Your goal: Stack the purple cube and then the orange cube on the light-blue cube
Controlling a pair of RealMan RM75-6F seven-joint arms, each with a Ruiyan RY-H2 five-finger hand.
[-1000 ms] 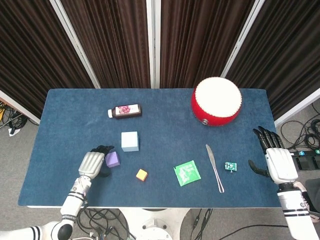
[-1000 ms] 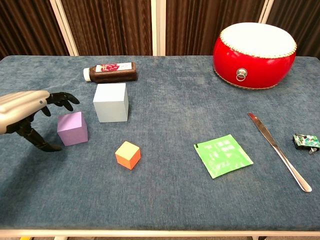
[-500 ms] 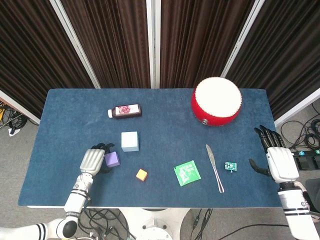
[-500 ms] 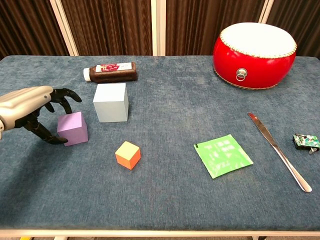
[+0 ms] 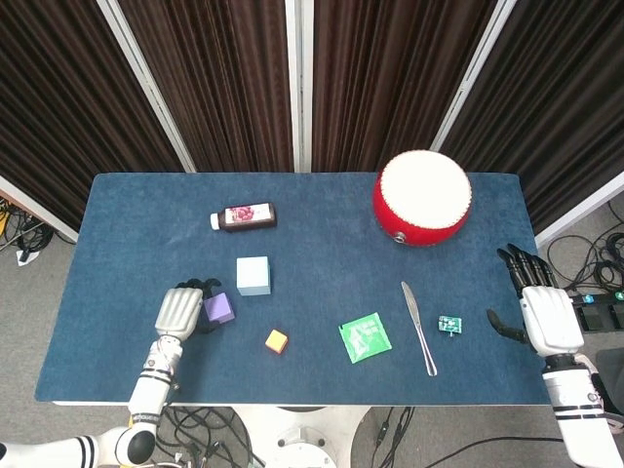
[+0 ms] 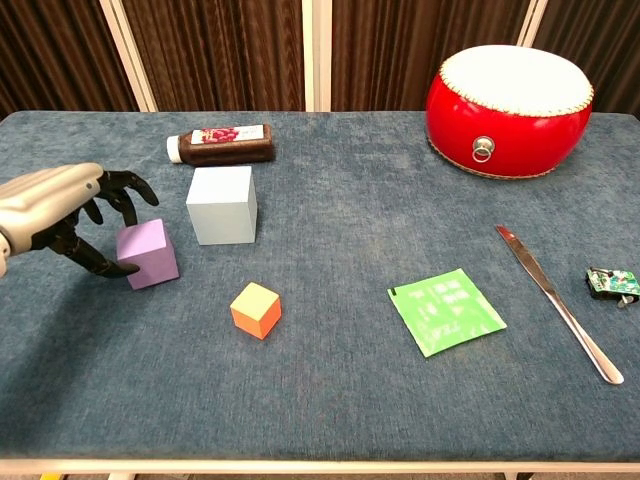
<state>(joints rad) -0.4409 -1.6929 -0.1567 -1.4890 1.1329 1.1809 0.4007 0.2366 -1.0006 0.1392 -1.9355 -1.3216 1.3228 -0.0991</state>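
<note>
purple cube on tabletop, just left-front of light-blue cube. left hand at its left face, fingers curled round it, touching; firm grip unclear. right hand far off, fingers apart.

A blue cloth-covered table is seen before dark curtains. A red drum with a white head is placed at the far right. Relative to the drum: a dark bottle is laid on its side well to the left; a knife, a green packet and a small green circuit board are set nearer the front edge.
</note>
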